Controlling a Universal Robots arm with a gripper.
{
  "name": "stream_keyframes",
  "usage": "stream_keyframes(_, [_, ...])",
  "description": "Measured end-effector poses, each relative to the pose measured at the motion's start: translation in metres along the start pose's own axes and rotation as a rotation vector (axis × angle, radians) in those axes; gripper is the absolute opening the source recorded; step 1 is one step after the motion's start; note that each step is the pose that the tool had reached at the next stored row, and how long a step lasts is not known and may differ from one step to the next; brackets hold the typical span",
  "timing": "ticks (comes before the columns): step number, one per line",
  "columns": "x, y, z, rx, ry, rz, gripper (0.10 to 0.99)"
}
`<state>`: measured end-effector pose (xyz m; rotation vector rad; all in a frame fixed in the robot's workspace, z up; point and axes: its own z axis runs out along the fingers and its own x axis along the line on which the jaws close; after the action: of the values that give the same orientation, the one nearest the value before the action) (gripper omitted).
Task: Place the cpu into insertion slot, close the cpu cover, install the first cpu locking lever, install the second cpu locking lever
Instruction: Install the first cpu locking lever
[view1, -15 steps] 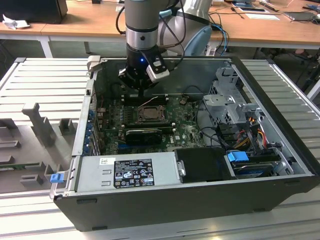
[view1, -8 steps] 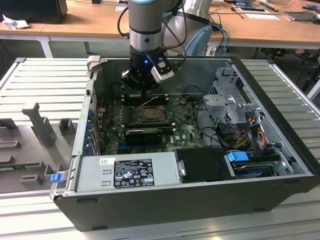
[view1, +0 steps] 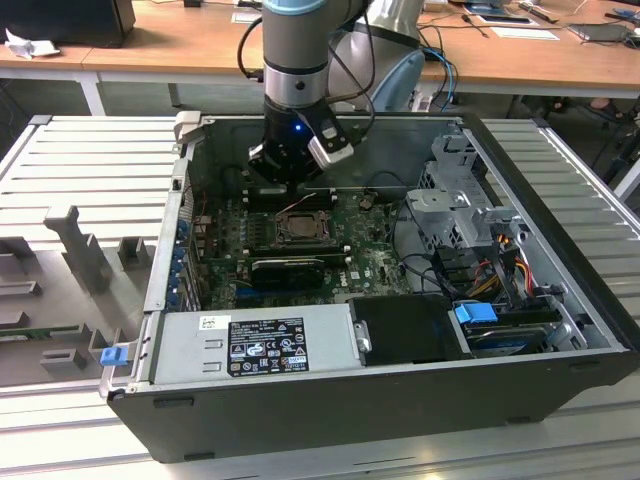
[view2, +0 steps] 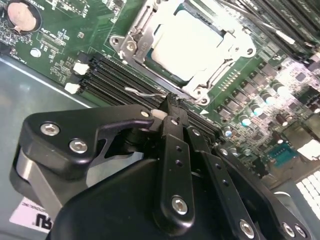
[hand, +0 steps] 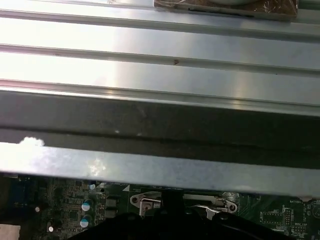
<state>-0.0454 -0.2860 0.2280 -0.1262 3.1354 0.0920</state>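
The open computer case (view1: 400, 400) lies on its side on the ribbed metal desk (view1: 90, 160). Nearest in the exterior view, its front compartment holds the grey power supply (view1: 250, 345) with a black box (view1: 405, 328) beside it and a blue-tabbed drive (view1: 475, 312) towards the exterior view's right. Behind these lies the green motherboard (view1: 370, 265), carrying a black rectangular card (view1: 290, 268) and, past that, the insertion slot (view1: 300, 225). A metal drive cage (view1: 455, 190) fills the case's far corner on the exterior view's right.

In the second wrist view the cpu (view2: 187, 42) sits flat in the insertion slot (view2: 145, 50), its pale silvery top showing through the cut-out of the cpu cover (view2: 227, 42), which lies down over it. A thin wire locking lever (view2: 145, 92) runs along the socket's edge beside the long black memory slots (view2: 115, 75).

The pincer (view2: 167, 107) is down at the far side of the socket, its fingertips (view2: 172, 117) drawn together at the lever's end; whether they actually grip the wire I cannot tell

Beyond the case stands a wooden table (view1: 150, 45)
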Motion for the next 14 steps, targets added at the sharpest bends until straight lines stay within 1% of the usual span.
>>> stream_keyframes(1, [-0.0018,0.0017,0.0008,0.0,0.0001,-0.001,0.106])
stream_keyframes(4, [-0.0047,0.0034,0.002,0.0,0.0001,-0.001,0.106])
stream_keyframes(9, [-0.0105,0.0031,0.0045,0.0,0.0,-0.001,0.106])
stream_keyframes(11, [-0.0144,0.0027,0.0063,0.0,0.0001,-0.001,0.106])
stream_keyframes(13, [-0.0175,0.0024,0.0078,-0.005,-0.0004,-0.001,0.106])
stream_keyframes(14, [-0.0181,0.0022,0.0083,-0.006,-0.0005,-0.001,0.106])
